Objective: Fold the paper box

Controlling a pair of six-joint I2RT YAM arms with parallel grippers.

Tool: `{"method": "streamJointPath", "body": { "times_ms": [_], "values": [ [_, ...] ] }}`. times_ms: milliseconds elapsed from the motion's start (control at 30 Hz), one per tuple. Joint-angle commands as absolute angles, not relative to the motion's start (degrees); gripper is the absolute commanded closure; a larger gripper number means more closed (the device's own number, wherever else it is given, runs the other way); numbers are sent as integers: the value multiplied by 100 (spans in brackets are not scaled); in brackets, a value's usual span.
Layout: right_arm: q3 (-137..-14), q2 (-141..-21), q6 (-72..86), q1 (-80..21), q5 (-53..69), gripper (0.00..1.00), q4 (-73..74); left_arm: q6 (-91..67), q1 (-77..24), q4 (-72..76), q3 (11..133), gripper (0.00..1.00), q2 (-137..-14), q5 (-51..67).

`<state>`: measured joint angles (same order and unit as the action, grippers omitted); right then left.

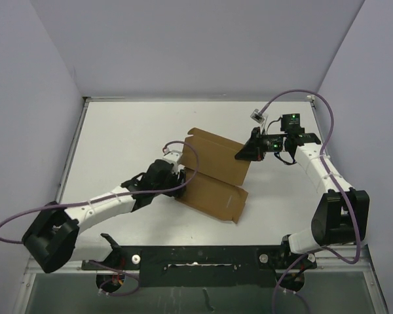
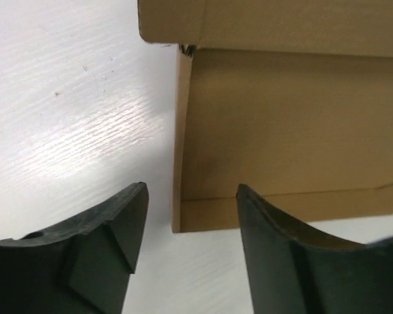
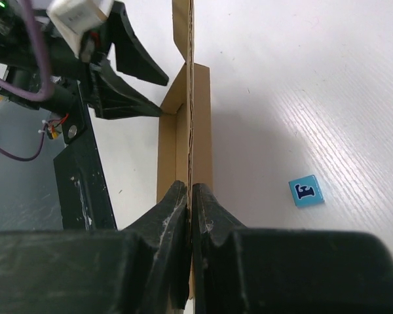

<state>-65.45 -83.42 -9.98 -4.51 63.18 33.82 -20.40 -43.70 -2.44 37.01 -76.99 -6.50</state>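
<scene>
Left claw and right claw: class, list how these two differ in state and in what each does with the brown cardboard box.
The left black claw stands open; the right black claw is shut. The left claw only faces a corner of the flat-lying part of the brown cardboard box, gripping nothing; the right claw pinches an upright panel of it. Both are black and two-fingered.

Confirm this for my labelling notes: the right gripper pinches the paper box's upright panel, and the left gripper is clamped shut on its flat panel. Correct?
Not quite. The left gripper is open, fingers apart astride the flat panel's edge, as the left wrist view shows. The right gripper does pinch the upright panel of the paper box.
</scene>
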Motion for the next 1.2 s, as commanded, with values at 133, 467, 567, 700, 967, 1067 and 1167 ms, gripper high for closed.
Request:
{"method": "streamJointPath", "body": {
  "times_ms": [133,467,567,700,967,1067,1167],
  "values": [
    [-6565,-8464,-1455,-386,6780,100,3583,-2474,-2929,-278,3833,28,-5746,1881],
    [-6852,-8588,-2203,-499,7201,100,4168,-2806,-1328,761,5244,15,-7169,5127],
    [-6909,-8570,-2428,-524,7352,100,4350,-2884,-1370,1198,5630,18,-7803,5505],
    [-6998,-8545,-2667,-565,7476,100,4522,-2759,-1471,1590,5756,25,-8307,5718],
    [-7117,-8599,-2998,-719,7561,100,4793,-2269,-2039,1699,5758,35,-8641,5782],
    [-7143,-8600,-3089,-756,7545,100,4872,-2297,-2083,1735,5879,57,-8819,5890],
    [-7145,-8581,-3139,-758,7512,100,4925,-2329,-2087,1724,5985,85,-8933,6045]
  ]
}}
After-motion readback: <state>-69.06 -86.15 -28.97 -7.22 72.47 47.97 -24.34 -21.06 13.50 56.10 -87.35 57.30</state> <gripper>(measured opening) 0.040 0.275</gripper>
